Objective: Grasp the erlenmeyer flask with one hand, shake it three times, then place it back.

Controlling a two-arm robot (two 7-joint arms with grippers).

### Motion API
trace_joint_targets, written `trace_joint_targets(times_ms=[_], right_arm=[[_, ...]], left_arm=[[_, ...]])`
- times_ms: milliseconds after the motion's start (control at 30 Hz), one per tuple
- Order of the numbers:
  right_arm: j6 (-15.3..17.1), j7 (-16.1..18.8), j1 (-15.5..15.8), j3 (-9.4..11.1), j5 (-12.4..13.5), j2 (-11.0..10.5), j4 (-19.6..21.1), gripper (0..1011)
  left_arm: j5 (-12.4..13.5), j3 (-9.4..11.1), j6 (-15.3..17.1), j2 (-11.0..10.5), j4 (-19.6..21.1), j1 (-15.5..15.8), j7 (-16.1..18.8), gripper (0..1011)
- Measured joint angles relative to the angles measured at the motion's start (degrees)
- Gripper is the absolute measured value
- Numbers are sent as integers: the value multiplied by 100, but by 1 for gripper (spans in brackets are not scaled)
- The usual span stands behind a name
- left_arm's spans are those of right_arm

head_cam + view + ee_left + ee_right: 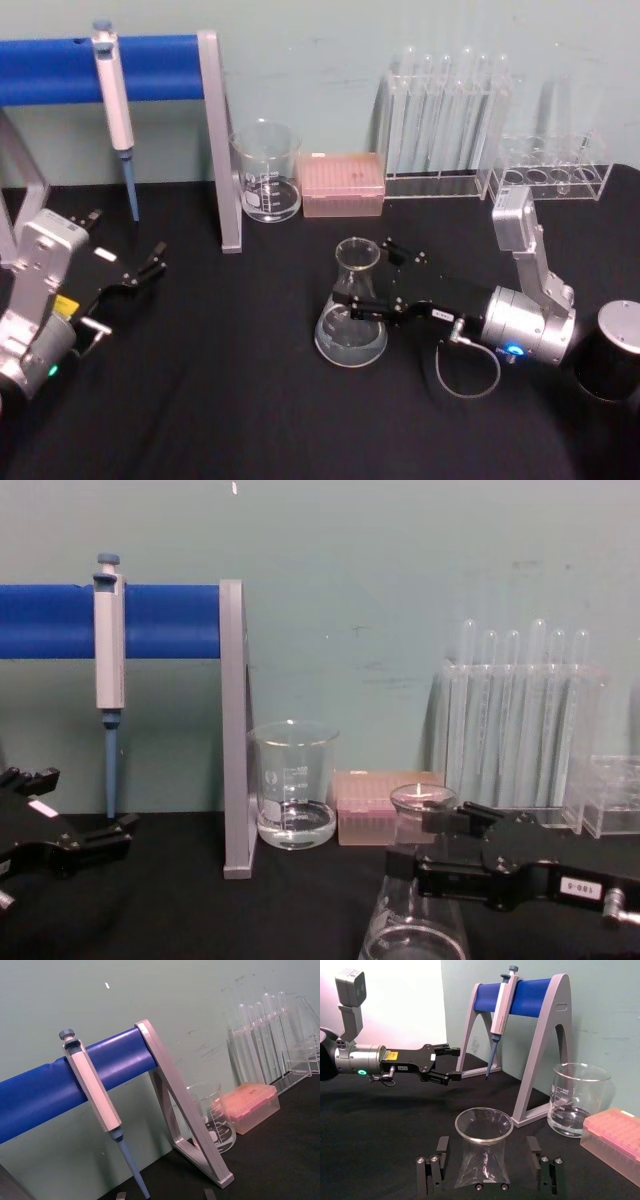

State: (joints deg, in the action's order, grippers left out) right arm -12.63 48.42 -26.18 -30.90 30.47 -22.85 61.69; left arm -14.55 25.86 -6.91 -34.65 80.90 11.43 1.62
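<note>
Since the right claw (pixel 366 277) was released, with the erlenmeyer flask (pixel 351 338) standing on the table (pixel 250 410) between its jaws, the call was: centre on the neck under the rim, close firm, lift upright, liquid (pixel 350 352) inside. Right wrist view showed clearance both sides of the glass; head view hid that. Left claw (pixel 145 268) parked, released, well apart.

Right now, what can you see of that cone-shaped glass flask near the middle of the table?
The erlenmeyer flask is clear glass, with a wide base, a narrow neck and a flared round rim. It stands upright on the black table, with a little clear liquid at the bottom. The right gripper has its open jaws on either side of the neck, with gaps showing, so it seems not yet gripped.
</note>
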Motion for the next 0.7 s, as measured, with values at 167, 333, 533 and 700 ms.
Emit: trace_joint_targets(times_ms=[167,333,533,700], right_arm=[[0,2,3,2,4,0,3,869],[0,4,4,2,7,0,3,747],[0,8,4,2,7,0,4,550],[0,8,4,2,7,0,4,457]], left_arm=[[0,0,0,0,0,0,0,1001],[0,0,0,0,0,0,0,1001],[0,0,0,0,0,0,0,1001],[0,0,0,0,0,0,0,1001]])
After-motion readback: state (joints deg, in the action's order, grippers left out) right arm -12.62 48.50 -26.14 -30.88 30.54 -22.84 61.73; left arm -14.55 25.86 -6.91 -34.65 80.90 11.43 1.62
